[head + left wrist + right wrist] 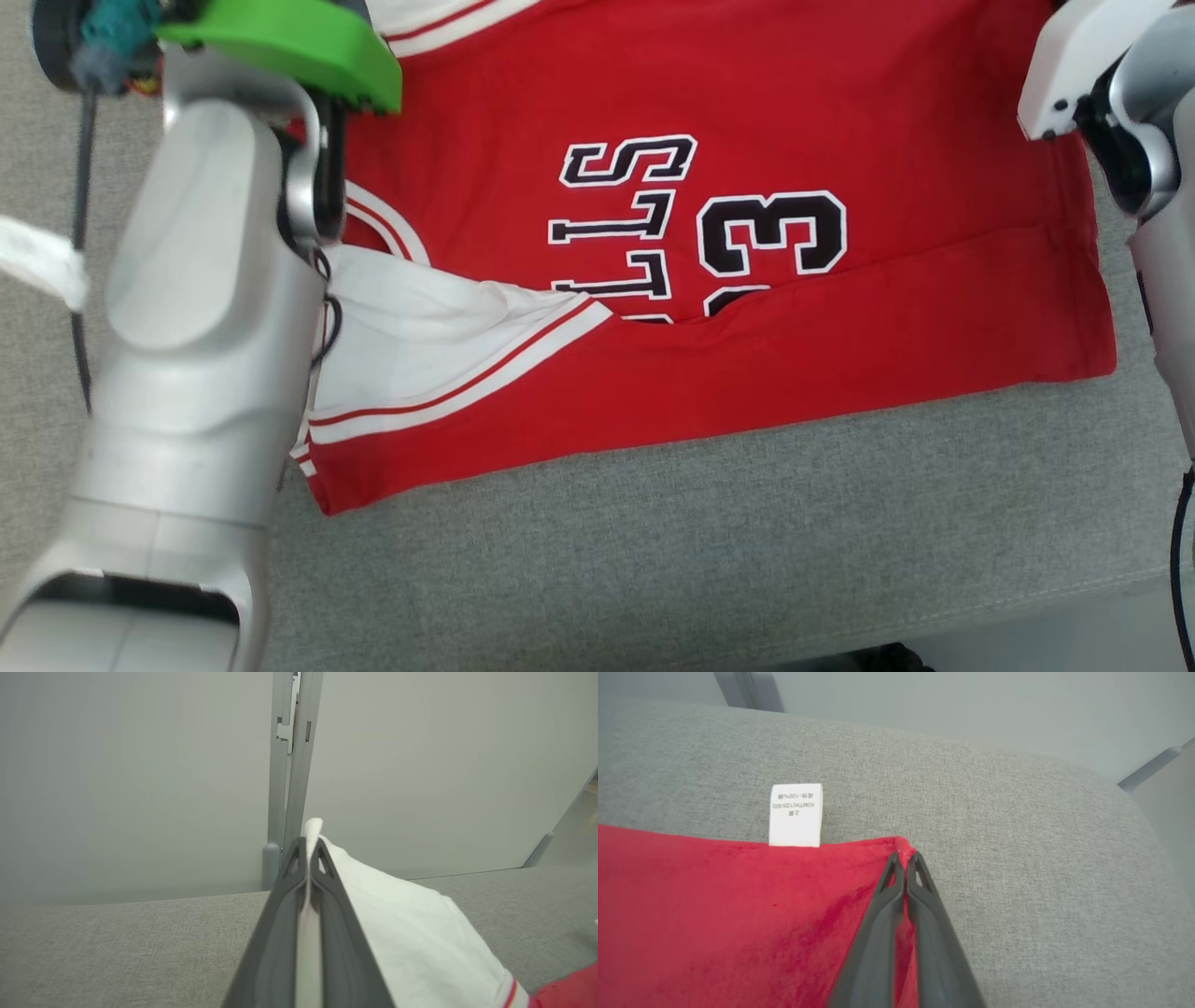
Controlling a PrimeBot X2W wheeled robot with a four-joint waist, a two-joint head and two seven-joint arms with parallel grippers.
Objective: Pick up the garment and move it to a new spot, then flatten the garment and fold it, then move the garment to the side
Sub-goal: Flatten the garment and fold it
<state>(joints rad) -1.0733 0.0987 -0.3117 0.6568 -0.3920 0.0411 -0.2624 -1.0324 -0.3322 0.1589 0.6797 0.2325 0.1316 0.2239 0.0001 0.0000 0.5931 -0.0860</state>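
The garment (728,280) is a red jersey with white sleeves and black lettering, spread on the grey cushion (747,523), its near edge folded over itself. In the left wrist view my left gripper (308,847) is shut on a white sleeve (402,919) of the garment, the cloth pinched between the fingers and lifted off the cushion. In the right wrist view my right gripper (904,858) is shut on a red corner of the garment (738,914), beside a white care label (795,815). The pale left forearm (196,355) covers the garment's left part in the head view.
The grey cushion's front edge (934,621) runs along the lower right of the head view. A pale wall panel with a grey post (285,765) stands behind the cushion. The right arm's pale housing (1111,84) sits at the upper right. A cable (82,280) hangs at the left.
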